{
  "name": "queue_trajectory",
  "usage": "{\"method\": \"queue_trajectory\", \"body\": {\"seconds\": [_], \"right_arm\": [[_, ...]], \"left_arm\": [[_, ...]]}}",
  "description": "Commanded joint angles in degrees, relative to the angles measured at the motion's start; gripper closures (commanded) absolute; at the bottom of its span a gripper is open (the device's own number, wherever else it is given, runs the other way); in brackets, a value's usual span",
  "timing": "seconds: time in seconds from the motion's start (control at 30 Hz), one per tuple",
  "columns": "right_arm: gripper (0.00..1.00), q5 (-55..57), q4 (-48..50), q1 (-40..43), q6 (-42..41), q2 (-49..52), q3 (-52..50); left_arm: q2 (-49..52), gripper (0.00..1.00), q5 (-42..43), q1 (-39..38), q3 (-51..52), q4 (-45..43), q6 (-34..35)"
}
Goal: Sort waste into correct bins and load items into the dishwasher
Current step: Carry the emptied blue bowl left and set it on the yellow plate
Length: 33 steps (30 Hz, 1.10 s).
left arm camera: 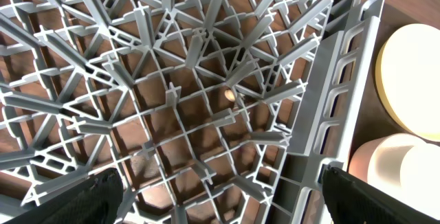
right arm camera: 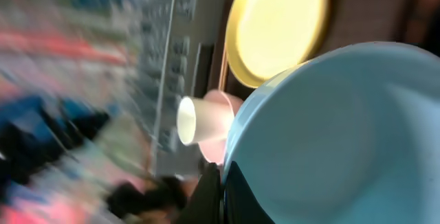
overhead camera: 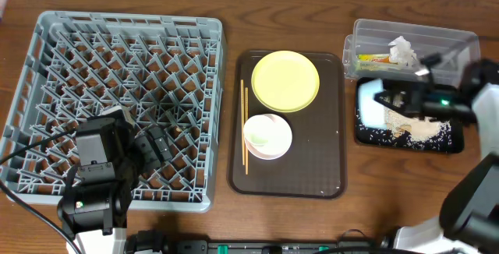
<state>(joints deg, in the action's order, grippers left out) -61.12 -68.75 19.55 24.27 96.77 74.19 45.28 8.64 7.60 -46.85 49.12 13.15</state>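
- Left gripper hangs over near part of dish rack, fingers wide apart, nothing between them.
- Rack: 1, large square, grey plastic, lattice floor, rows of upright pegs, raised slotted rim; no dishes in it, lots of free slots.
- Serving tray: 1, dark brown, rounded corners, low lip, just right of rack; its near right part is bare.
- White bowl: 1, round, smooth, near end of serving tray. Small whitish cup seems to sit in it, view blurred.
- Chopsticks: 2 thin wooden sticks, side by side along the tray's left edge.
- Right gripper clamped on rim of light blue bowl, which is glossy, tilted, held over left end of black tray.
- Black tray: 1, shallow, rectangular, white rice grains and beige crumbs scattered inside.
- Yellow plate: 1, round, flat, matte, far end of serving tray.
- Clear tub: 1, plastic, rectangular, touching black tray's far side; holds crumpled white tissue and thin green-yellow wrapper.
- Bench: dark wood grain, narrow strip free along far edge.
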Motion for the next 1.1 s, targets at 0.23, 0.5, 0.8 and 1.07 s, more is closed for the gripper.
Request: {"method": "queue_trajectory", "body": {"seconds": [0.23, 0.5, 0.8, 1.07], "right_arm": [[0.99, 34.8, 19.4, -29.2, -7.1, -4.6, 2.4], [0.99, 49.5, 34.9, -44.6, -7.1, 2.6, 2.4], [0.95, 50.4, 42.7, -46.3, -11.7, 12.0, 2.4], [0.75, 49.7, 44.2, -46.4, -13.1, 12.3, 2.5]], "left_arm": [[0.1, 0.05, -0.1, -0.3, -0.3, 0.1, 0.1], [0.1, 0.05, -0.1, -0.3, -0.3, 0.1, 0.1], [0.1, 0.05, -0.1, -0.3, -0.3, 0.1, 0.1], [0.1, 0.05, -0.1, -0.3, -0.3, 0.1, 0.1]]}}
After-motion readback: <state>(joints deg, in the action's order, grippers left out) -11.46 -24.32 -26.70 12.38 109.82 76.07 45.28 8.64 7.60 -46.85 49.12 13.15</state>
